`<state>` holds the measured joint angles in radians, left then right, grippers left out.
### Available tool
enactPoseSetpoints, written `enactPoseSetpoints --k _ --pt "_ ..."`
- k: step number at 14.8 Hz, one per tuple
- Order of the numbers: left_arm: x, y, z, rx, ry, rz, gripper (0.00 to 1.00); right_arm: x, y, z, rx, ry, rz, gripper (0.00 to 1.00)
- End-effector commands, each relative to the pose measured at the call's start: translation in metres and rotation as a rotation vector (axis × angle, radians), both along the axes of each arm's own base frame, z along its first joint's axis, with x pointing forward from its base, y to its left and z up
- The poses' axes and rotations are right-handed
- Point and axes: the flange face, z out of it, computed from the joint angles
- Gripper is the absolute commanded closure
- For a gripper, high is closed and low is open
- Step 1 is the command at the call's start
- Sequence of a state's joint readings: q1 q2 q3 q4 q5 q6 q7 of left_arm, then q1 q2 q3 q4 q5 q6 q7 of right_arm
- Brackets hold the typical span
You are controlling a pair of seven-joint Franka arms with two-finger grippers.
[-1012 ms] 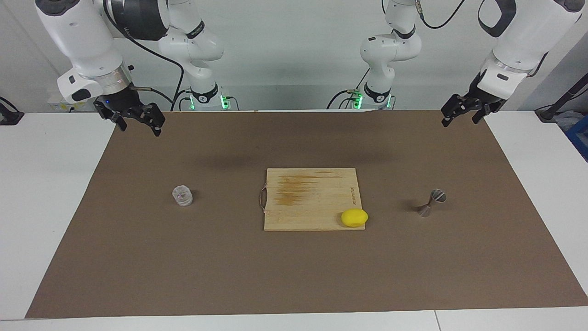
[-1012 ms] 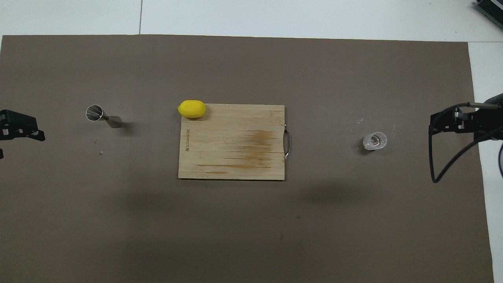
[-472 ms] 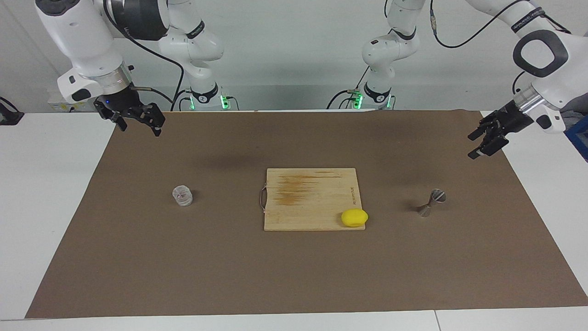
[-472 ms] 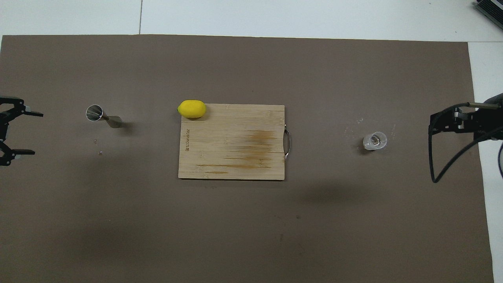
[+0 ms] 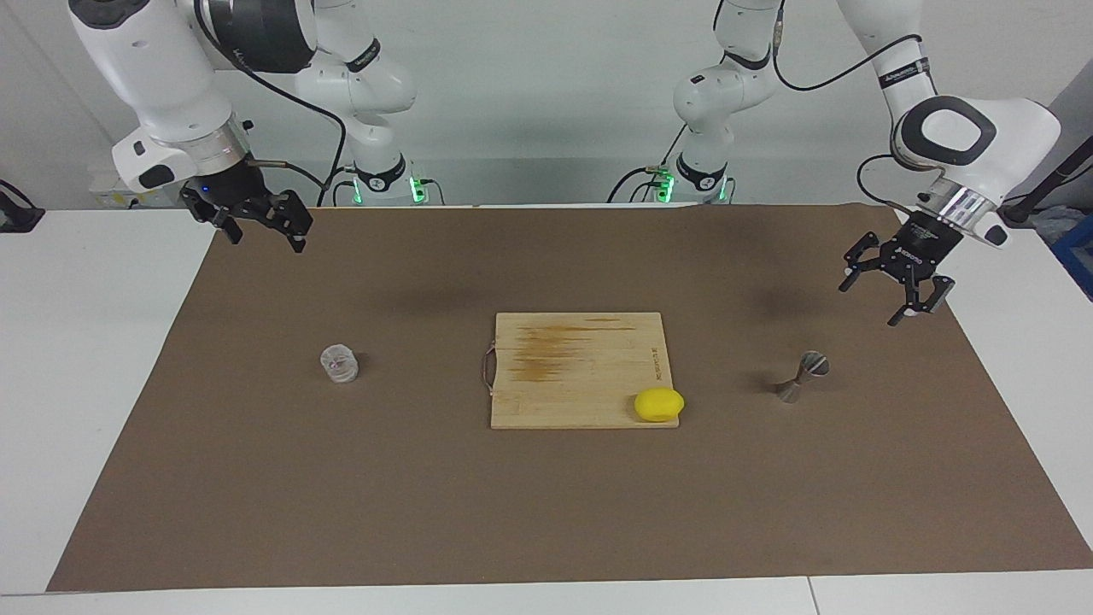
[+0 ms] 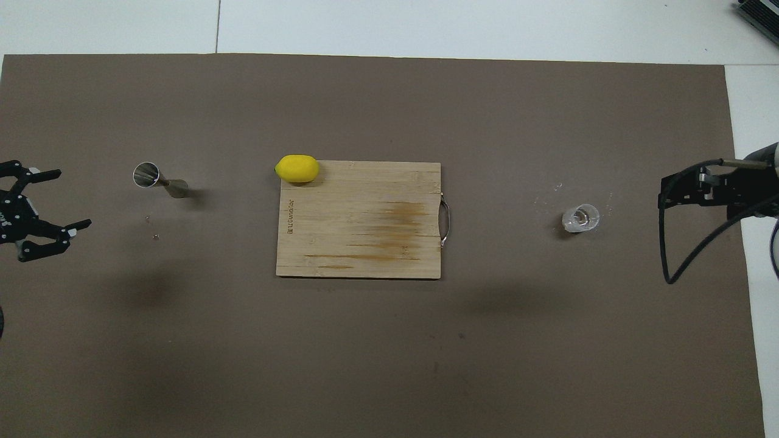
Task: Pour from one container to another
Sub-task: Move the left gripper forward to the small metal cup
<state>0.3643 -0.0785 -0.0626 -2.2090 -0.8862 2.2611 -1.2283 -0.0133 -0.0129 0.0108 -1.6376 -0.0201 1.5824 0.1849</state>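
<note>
Brown mat (image 5: 546,512) carried everything. Cutting board (image 5: 581,369) sat mid-table, lemon (image 5: 658,404) on its corner. Left gripper (image 5: 892,286) hung spread and empty over the mat near the jigger (image 5: 803,377), which stood upright at its end. Right gripper (image 5: 256,220), also spread and empty, waited well apart from the glass cup (image 5: 340,364) at its own end. Left arm looked closer to a grasp.

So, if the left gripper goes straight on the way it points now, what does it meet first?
Probably the bare brown mat. The left gripper hangs open over the mat, fingers pointing down, nearer the left arm's end than the metal jigger. The jigger looks just outside that line, though depth is unclear.
</note>
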Motion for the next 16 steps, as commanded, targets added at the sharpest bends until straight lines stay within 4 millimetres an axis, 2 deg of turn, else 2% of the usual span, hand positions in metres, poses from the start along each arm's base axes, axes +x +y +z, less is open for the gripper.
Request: enactPoseSetpoints --k 1,4,10,16 --pt "-0.033 -0.010 -0.022 -0.096 0.028 0.216 0.00 -0.005 0.000 0.001 0.018 -0.021 -0.002 0.00" --pt "-0.029 -0.041 -0.037 -0.123 0.035 0.369 0.00 -0.005 -0.001 0.001 0.017 -0.021 -0.003 0.00" --pt "-0.020 -0.074 -0.066 -0.164 0.036 0.500 0.00 -0.005 0.000 0.001 0.017 -0.021 -0.002 0.00" --pt "-0.015 -0.076 -0.064 -0.181 -0.033 0.360 0.01 -0.005 0.000 0.001 0.017 -0.021 -0.002 0.00"
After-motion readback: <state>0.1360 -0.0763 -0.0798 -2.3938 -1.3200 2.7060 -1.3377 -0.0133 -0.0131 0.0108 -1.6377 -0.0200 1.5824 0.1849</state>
